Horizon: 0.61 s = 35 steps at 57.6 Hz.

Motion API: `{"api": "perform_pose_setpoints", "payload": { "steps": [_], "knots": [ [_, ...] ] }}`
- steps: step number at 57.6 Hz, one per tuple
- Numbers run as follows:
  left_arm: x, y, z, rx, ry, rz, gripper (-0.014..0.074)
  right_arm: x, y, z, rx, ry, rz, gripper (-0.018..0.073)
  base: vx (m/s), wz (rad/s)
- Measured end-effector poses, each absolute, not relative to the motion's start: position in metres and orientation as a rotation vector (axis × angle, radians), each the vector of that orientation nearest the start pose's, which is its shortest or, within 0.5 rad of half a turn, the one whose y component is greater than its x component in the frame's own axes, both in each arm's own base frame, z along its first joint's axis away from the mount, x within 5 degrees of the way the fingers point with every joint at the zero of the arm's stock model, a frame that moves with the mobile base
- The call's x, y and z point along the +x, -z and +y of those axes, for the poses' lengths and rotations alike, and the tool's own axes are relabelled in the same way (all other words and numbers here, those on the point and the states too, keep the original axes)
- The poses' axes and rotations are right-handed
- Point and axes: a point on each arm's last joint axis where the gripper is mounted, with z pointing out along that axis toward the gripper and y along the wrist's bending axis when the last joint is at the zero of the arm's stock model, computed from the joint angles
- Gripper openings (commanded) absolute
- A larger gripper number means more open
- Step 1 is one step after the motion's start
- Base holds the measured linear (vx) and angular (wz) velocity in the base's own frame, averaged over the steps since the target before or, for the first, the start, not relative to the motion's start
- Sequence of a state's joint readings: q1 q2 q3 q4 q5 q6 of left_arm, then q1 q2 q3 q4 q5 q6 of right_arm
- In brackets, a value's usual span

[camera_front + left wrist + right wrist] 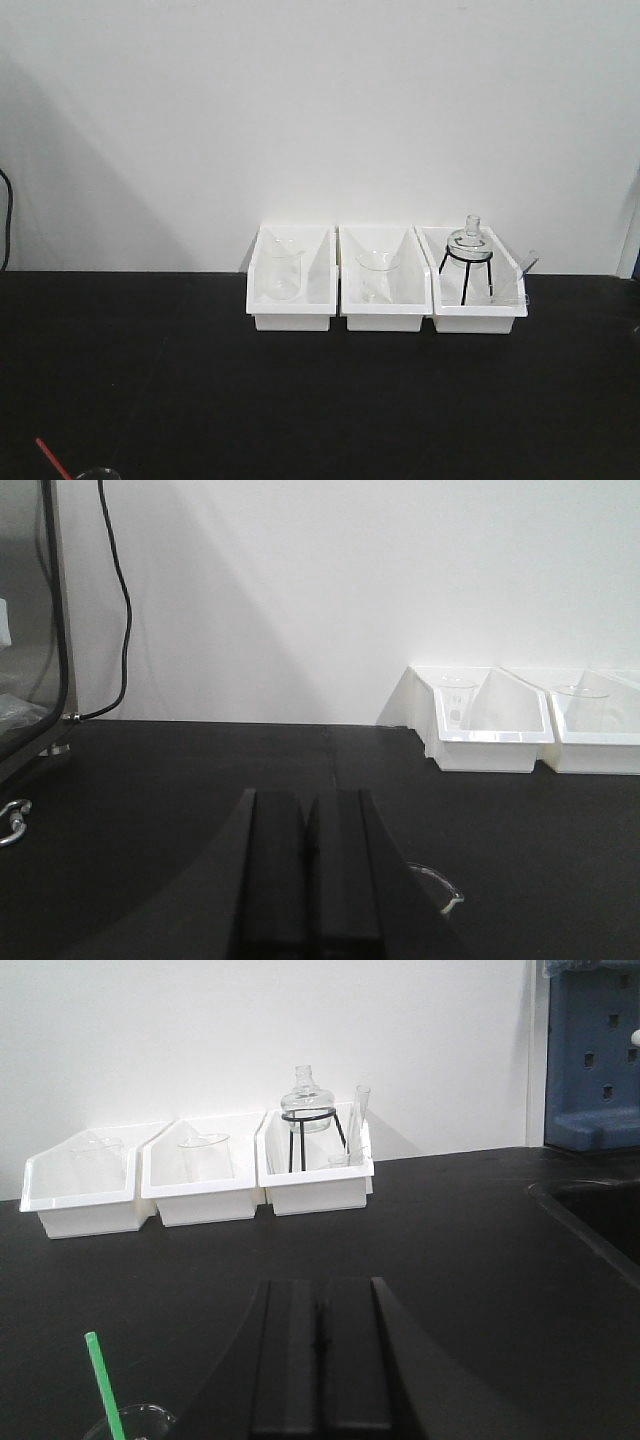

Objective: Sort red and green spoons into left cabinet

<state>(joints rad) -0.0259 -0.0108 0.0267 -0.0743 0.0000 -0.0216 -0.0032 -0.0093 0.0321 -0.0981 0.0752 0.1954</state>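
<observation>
Only the handle of the red spoon [50,457] shows, at the bottom left of the front view, leaning out of a glass beaker [97,474]. The green spoon [103,1385] stands handle-up in a glass beaker [130,1422] to the left of my right gripper [320,1285]. That gripper is shut and holds nothing. My left gripper [308,798] is also shut and holds nothing, and a beaker rim [440,885] sits just to its right. Grey metal at the left edge looks like the left cabinet [30,630]. Both spoon bowls are hidden.
Three white bins [385,300] with glassware line the back wall on the black counter [320,400]. The right-hand bin holds a flask on a black tripod [466,250]. A black cable [120,600] hangs by the cabinet. A sink recess [590,1210] and a blue panel [590,1060] lie to the right.
</observation>
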Motion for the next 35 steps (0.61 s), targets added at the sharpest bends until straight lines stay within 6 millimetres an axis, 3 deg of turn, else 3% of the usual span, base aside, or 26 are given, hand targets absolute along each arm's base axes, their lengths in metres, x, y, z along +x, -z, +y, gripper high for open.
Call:
{"api": "perform_pose_setpoints", "payload": {
  "steps": [35],
  "knots": [
    [0.056, -0.212, -0.001, -0.054, 0.096, 1.418, -0.0001, 0.056, -0.209, 0.0, 0.067, -0.083, 1.435, -0.0003, 0.0, 0.0]
  ]
}}
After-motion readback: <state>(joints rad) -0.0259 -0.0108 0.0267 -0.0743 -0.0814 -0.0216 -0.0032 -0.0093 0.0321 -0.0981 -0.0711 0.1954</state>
